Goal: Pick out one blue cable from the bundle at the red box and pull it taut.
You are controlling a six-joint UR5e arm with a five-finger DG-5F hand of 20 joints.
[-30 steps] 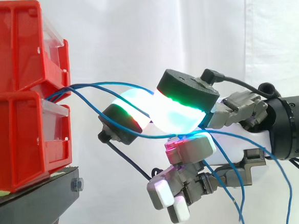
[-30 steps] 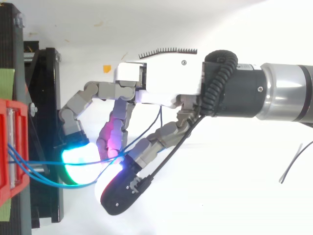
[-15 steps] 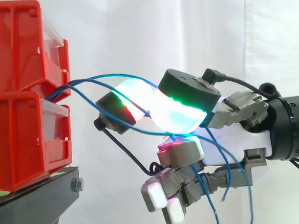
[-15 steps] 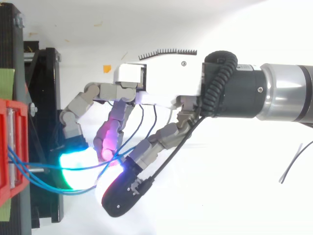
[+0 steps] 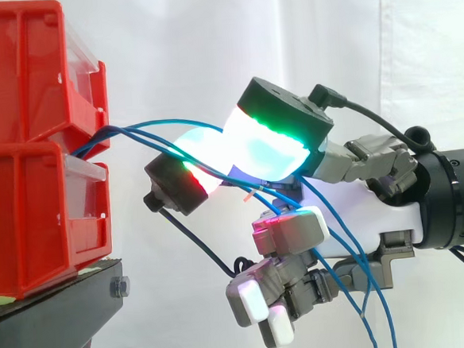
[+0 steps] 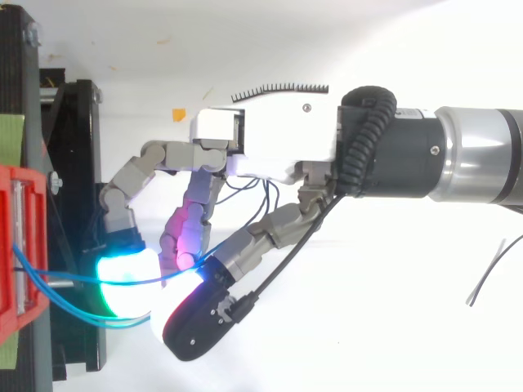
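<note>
Several thin blue cables (image 5: 133,130) come out between the two stacked red bins (image 5: 18,77) and arch right into my hand (image 5: 362,213). The hand sits just right of the bins, fingers curled. Two glowing fingertips (image 5: 266,144) meet with the cables running between them, so a blue cable is pinched there. Behind the pads the cables hang loose, down past the palm. From above, the cable (image 6: 49,275) leaves the red box (image 6: 12,245) and reaches the pads below the palm (image 6: 270,147). Which single strand is pinched is hidden by the pads.
The bins rest on a black stand (image 5: 58,306), whose edge lies under the fingertips in the top view (image 6: 73,163). A thin dark wire (image 6: 490,273) lies on the white floor at the right. A white curtain hangs behind.
The big glowing pad has risen and tilted up against the smaller one. The cables now arch higher from the bins, and the loose strands hang straighter behind the palm.
</note>
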